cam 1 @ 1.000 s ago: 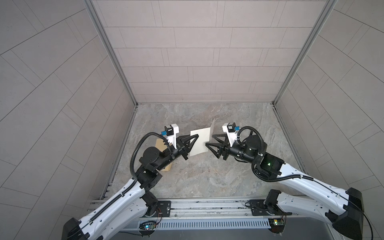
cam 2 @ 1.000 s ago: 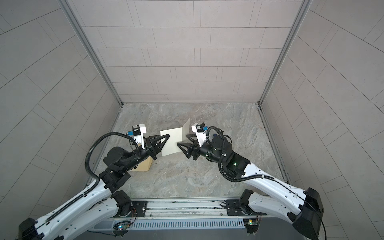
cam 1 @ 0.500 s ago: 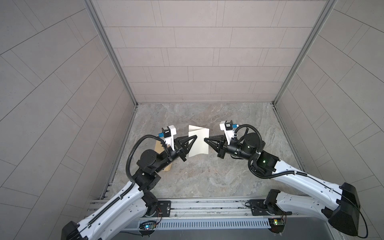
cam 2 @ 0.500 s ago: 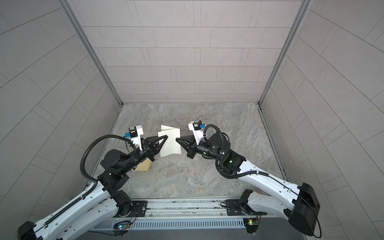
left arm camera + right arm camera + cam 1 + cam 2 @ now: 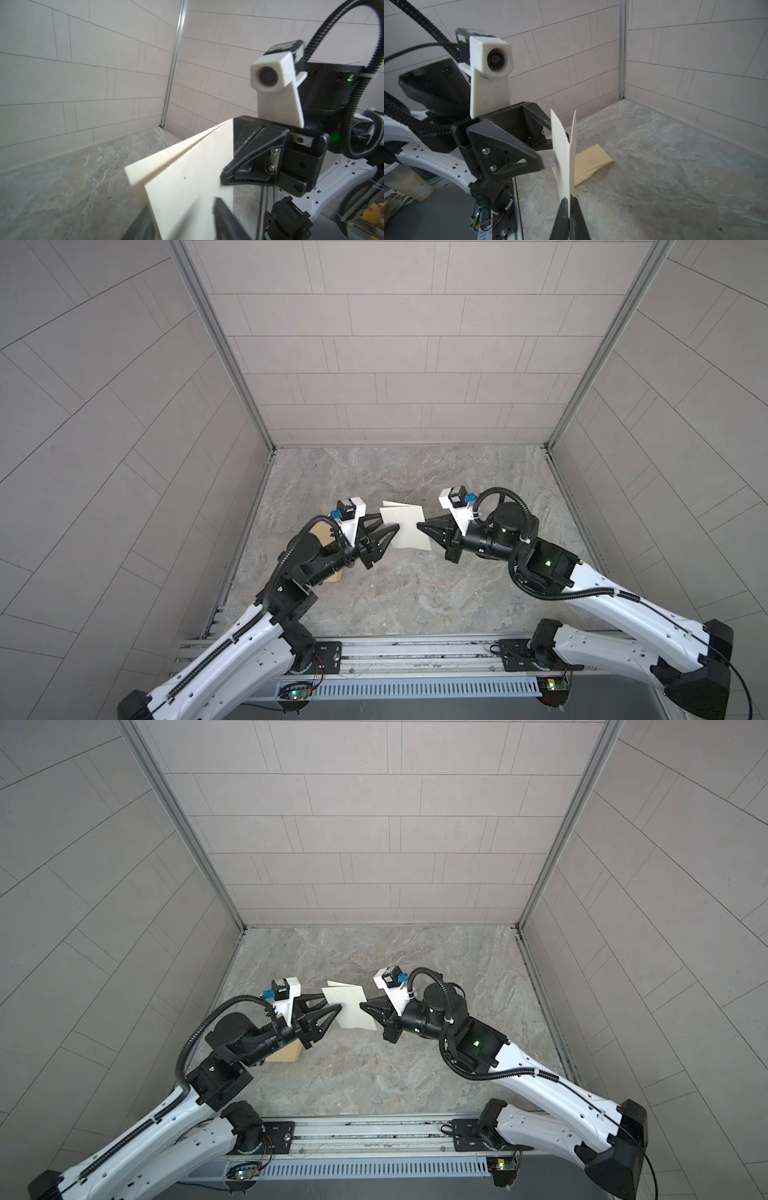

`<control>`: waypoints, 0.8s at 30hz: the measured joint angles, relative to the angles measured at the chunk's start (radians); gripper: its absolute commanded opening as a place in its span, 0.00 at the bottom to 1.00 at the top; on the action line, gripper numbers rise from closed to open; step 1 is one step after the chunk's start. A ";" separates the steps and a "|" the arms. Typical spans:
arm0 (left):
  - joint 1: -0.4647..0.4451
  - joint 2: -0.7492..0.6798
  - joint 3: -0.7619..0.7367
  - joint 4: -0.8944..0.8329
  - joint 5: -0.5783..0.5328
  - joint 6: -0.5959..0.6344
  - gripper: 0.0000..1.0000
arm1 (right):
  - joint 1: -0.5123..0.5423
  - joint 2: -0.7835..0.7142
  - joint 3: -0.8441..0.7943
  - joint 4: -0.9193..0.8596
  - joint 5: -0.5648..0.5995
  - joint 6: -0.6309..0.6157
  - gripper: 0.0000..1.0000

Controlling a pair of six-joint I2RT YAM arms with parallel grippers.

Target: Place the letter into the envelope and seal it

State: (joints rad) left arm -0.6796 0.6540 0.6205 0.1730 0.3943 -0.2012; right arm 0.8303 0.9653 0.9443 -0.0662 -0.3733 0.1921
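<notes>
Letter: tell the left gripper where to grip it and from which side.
Take the letter by its left edge, opposite the shut right gripper, coming from the left. It is held upright and its two leaves splay there, so the open left gripper should probably straddle both and pinch them together.

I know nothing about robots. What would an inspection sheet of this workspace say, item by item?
Surface: grey marbled tabletop, level.
Job's things: the letter, folded and held up off the surface between the two tools; the envelope lies flat on the surface, partly under the left arm, and the letter is not yet in it.
Clutter: nothing seen on the surface; a blurred bottle-like item sits beyond the front edge.
Grippers: right tool shut on the letter's edge; left tool open, its jaws apart on either side of the opposite edge.
Cables: black ribbed hoses loop over each arm, clear of the paper.
Surroundings: pale tiled walls on three sides; metal rail at the front.
</notes>
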 measured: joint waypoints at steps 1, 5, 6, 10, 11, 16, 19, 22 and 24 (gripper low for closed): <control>0.001 -0.008 0.033 -0.064 0.006 0.050 0.71 | 0.000 -0.015 0.021 -0.058 0.016 -0.043 0.00; 0.001 -0.036 0.135 -0.264 0.053 0.225 0.83 | 0.000 -0.036 0.095 -0.259 0.046 -0.187 0.00; 0.001 -0.045 0.145 -0.294 0.070 0.261 0.86 | 0.000 -0.032 0.111 -0.304 0.048 -0.220 0.00; 0.001 -0.064 0.148 -0.388 0.146 0.360 0.94 | 0.000 -0.006 0.138 -0.439 0.042 -0.320 0.00; 0.001 -0.063 0.147 -0.400 0.160 0.376 0.95 | 0.000 0.002 0.138 -0.465 0.040 -0.343 0.00; 0.001 -0.055 0.145 -0.431 0.225 0.438 0.97 | 0.000 0.015 0.128 -0.534 0.013 -0.422 0.00; 0.001 -0.048 0.132 -0.431 0.254 0.459 0.98 | 0.000 0.015 0.127 -0.546 -0.013 -0.452 0.00; 0.001 -0.032 0.119 -0.430 0.283 0.475 0.98 | 0.001 0.015 0.126 -0.544 -0.040 -0.478 0.00; 0.001 -0.016 0.115 -0.430 0.309 0.487 0.97 | 0.002 0.016 0.119 -0.541 -0.054 -0.491 0.00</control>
State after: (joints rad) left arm -0.6788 0.6376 0.7353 -0.2569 0.7036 0.2855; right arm 0.8322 0.9810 1.0634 -0.6067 -0.4271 -0.2993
